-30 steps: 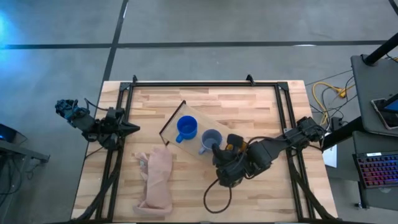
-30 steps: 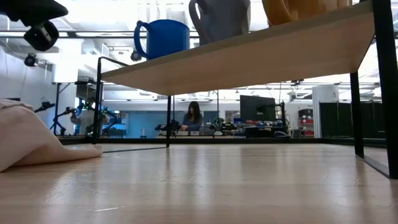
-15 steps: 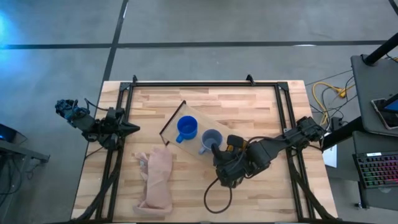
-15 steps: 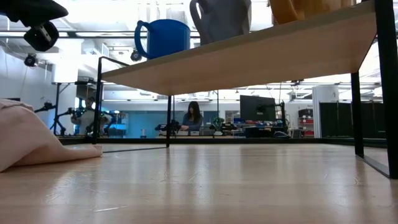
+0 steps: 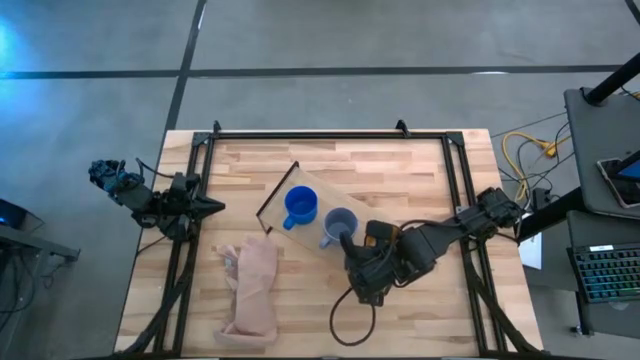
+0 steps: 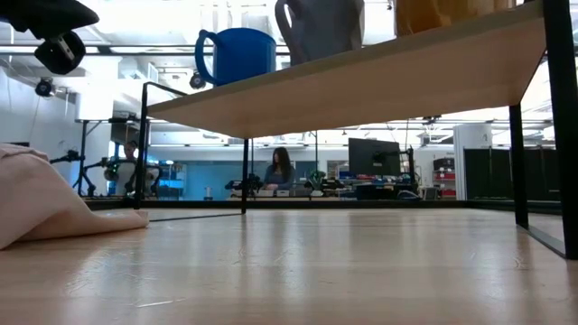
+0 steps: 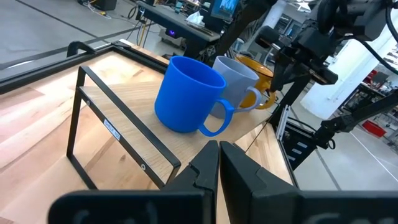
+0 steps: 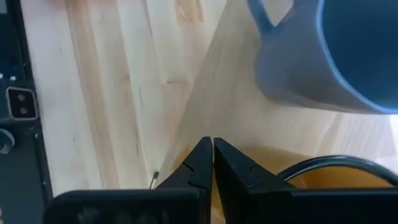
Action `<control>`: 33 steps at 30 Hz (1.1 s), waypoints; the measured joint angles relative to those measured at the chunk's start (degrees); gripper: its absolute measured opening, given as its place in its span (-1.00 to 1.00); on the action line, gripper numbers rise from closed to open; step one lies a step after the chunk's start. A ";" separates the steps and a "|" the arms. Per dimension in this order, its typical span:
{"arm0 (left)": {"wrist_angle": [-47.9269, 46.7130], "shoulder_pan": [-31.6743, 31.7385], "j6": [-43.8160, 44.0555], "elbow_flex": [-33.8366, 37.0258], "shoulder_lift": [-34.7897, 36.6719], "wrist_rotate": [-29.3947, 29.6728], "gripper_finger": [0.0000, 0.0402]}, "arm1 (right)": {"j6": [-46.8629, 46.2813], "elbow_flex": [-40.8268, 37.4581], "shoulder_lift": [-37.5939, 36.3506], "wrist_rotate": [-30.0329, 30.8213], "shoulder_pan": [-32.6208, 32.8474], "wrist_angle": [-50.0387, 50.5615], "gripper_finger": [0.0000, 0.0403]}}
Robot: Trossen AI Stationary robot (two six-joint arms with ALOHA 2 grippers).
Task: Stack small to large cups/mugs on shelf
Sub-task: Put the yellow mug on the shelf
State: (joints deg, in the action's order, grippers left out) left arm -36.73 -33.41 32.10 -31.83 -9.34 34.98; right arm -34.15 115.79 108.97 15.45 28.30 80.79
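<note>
Right gripper [image 5: 362, 262] above yellow-orange mug [image 7: 260, 73]

Light-wood shelf [image 5: 309, 226] on black frames, bright blue mug [image 5: 300, 206], grey-blue mug [image 5: 339, 225], yellow-orange mug [image 7: 261, 73] upright in a row on it

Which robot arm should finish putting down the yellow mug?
The right arm, probably. Its tool is already down at the shelf by the yellow mug, next to the grey mug and blue mug. The left tool waits at the table's left edge, away from the mugs.
</note>
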 joint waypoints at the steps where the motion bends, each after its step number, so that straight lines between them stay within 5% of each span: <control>1: 0.00 0.02 0.00 0.00 0.00 0.00 -1.00 | -0.03 0.00 0.00 -0.22 0.18 0.09 -0.96; 7: 0.00 0.00 0.02 -0.01 0.00 0.00 -1.00 | -0.98 0.61 0.00 0.14 1.26 0.55 -0.96; 18: 0.00 0.02 0.07 0.00 0.00 0.00 -1.00 | -8.13 11.15 -0.41 20.34 1.65 9.80 -0.96; 28: -0.02 0.00 0.21 -0.02 0.00 -0.65 -1.00 | -16.29 4.48 -5.71 16.46 -2.32 9.15 -0.96; 33: 0.04 0.00 0.26 -0.02 0.02 -3.10 -1.00 | -13.66 4.31 -10.76 2.38 -2.83 6.73 -0.96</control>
State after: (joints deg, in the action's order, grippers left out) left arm -36.69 -33.41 32.36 -31.86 -9.32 31.88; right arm -47.81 120.09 98.20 17.83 25.47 87.53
